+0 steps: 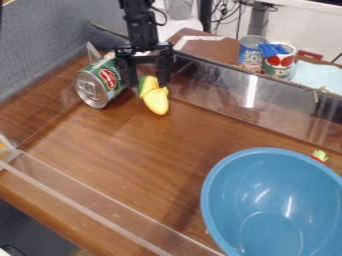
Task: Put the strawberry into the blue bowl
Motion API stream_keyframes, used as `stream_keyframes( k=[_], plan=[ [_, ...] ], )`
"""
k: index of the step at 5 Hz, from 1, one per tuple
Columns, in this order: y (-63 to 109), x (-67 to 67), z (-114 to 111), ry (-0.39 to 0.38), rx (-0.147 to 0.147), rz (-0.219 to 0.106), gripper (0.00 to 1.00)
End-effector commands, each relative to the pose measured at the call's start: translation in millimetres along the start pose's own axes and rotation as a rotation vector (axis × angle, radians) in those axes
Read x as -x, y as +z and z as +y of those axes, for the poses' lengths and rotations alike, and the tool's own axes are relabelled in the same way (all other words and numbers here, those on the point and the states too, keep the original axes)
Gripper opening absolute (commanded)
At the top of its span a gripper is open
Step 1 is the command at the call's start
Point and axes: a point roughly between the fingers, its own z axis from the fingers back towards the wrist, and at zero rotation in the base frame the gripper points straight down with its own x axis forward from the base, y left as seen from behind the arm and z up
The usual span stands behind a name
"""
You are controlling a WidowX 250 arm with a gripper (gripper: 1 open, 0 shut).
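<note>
The blue bowl [274, 205] is large, round and light blue, and sits at the front right of the wooden table. A tiny red and green thing [318, 154] lies by its far rim; it is too small to tell whether it is the strawberry. My black gripper [147, 82] hangs open at the back left, its fingers just above a yellow and green piece of toy food [155, 98] on the table. Nothing is held between the fingers.
A green tin can [98, 83] lies on its side just left of the gripper. Clear plastic walls run along the front edge [107, 200] and the back right [254, 95]. Two tins [254, 52] [278, 60] stand behind that wall.
</note>
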Motion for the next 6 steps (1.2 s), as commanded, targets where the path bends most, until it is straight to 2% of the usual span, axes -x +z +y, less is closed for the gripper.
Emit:
stream_keyframes(
  k=[1,6],
  plan=[
    [-4.6,-4.7,22,0.025,-0.014,-0.016,1.0],
    [-22.5,-3.1,15,0.019,-0.023,-0.002,1.0]
  ],
)
